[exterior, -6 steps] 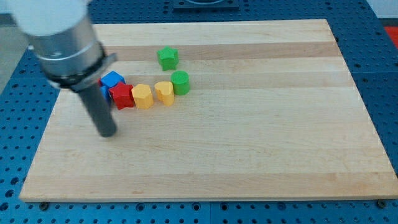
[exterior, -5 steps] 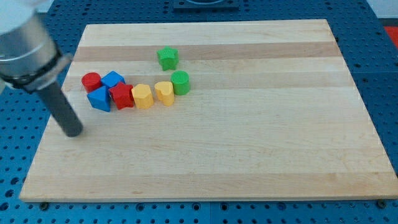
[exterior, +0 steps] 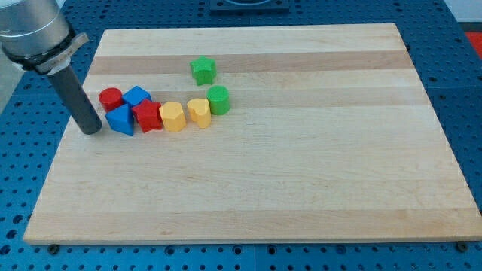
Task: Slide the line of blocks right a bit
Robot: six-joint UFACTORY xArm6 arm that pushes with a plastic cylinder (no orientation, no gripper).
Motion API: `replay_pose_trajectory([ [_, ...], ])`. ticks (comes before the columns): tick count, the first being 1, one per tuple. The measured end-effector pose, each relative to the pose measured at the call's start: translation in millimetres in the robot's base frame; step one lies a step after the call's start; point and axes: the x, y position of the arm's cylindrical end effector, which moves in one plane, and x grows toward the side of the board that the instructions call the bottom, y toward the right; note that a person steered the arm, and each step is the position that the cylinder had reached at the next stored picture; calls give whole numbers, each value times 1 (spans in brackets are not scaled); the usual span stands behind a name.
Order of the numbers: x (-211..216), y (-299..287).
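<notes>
A curved line of blocks lies on the wooden board [exterior: 301, 165] at the view's upper left: a red cylinder [exterior: 111, 98], a blue block [exterior: 136, 95], a blue wedge-like block [exterior: 120, 120], a red block [exterior: 147, 116], a yellow hexagonal block [exterior: 173, 117], a yellow heart-like block [exterior: 199, 111] and a green cylinder [exterior: 218, 99]. A green star block [exterior: 202, 70] sits apart above them. My tip [exterior: 90, 129] rests on the board just left of the blue wedge-like block, a small gap away.
The board sits on a blue perforated table [exterior: 22, 173]. The board's left edge is close to my tip, at the view's left.
My tip swung left from below the red block to near the board's left edge, then moved up and slightly right to just left of the line. No block has moved.
</notes>
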Motion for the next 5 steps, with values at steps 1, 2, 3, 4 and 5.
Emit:
replay_pose_trajectory([
  [1, -3, 6],
  [2, -3, 22],
  [3, -3, 42],
  [4, -3, 65],
  [5, -3, 84],
])
